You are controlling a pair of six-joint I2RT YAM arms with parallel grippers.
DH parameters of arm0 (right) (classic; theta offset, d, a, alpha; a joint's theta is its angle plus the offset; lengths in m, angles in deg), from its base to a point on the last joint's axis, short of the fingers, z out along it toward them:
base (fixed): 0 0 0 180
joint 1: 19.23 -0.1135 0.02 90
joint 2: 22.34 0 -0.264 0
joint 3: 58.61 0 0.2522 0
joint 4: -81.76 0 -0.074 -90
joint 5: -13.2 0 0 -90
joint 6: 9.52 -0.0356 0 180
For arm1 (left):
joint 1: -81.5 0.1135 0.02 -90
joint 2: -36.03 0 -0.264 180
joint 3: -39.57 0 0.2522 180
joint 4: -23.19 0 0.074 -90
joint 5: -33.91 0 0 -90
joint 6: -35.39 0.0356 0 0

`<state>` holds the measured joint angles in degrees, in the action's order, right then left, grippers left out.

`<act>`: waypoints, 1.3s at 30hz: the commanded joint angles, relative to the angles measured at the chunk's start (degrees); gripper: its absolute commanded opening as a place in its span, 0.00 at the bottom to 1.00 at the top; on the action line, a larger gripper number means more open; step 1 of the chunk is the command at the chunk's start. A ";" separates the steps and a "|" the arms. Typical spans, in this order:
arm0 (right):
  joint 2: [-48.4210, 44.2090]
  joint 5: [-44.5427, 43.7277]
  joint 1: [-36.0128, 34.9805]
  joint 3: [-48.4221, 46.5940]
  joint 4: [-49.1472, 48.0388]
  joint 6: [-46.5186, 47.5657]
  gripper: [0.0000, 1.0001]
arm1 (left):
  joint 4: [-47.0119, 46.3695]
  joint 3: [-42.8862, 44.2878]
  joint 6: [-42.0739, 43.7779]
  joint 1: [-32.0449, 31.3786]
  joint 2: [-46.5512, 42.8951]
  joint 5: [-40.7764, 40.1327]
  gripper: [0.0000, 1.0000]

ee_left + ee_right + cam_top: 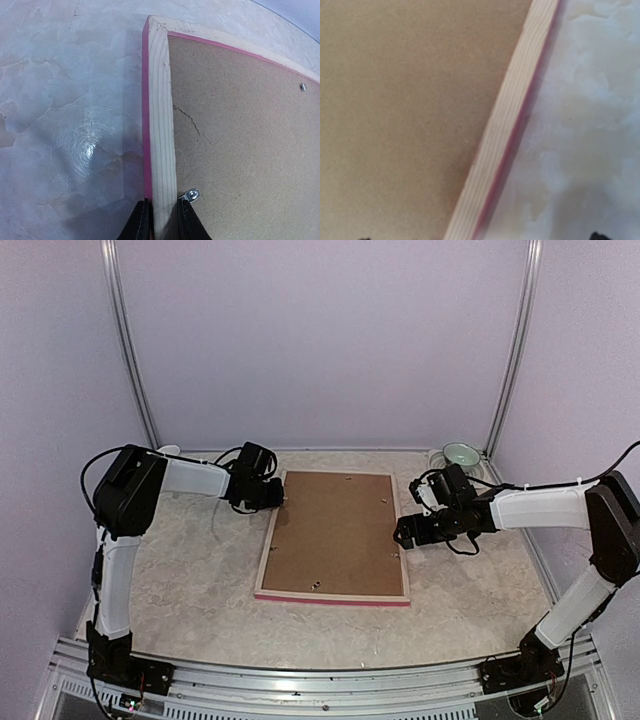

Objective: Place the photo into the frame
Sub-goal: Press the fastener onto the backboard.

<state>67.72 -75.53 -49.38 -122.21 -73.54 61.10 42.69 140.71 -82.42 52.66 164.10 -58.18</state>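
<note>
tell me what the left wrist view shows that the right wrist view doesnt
Only left wrist: the frame corner, a metal tab, a crack in the backing board, and the left gripper straddling the rail. Only right wrist: a plain mid-rail stretch with no hardware. Both: pale wood rail with pink edge, brown backing board, marbled table.

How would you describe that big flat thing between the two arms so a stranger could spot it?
On the marbled table, midway between the left arm and the right arm, lies the frame, back side up. Pale wood rails with a bright pink edge surround a brown backing board. It is the only large rectangle; the small round dish sits in the far right corner.
</note>
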 commanded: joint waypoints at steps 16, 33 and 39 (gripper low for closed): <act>0.40 0.18 0.62 -0.61 0.34 -0.13 0.95 | 2.97 -4.44 -1.71 -0.44 -2.34 -0.13 0.36; 6.55 -5.34 0.62 -2.80 -1.24 -0.72 0.91 | 6.02 -0.42 0.27 -1.67 2.21 -4.93 0.24; 11.16 -6.39 0.61 -6.77 -2.25 -0.82 0.87 | 5.63 -0.56 0.13 -1.26 2.74 -4.98 0.13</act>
<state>76.64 -80.38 -49.36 -125.65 -73.82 60.86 45.14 140.45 -82.94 51.13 163.22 -62.55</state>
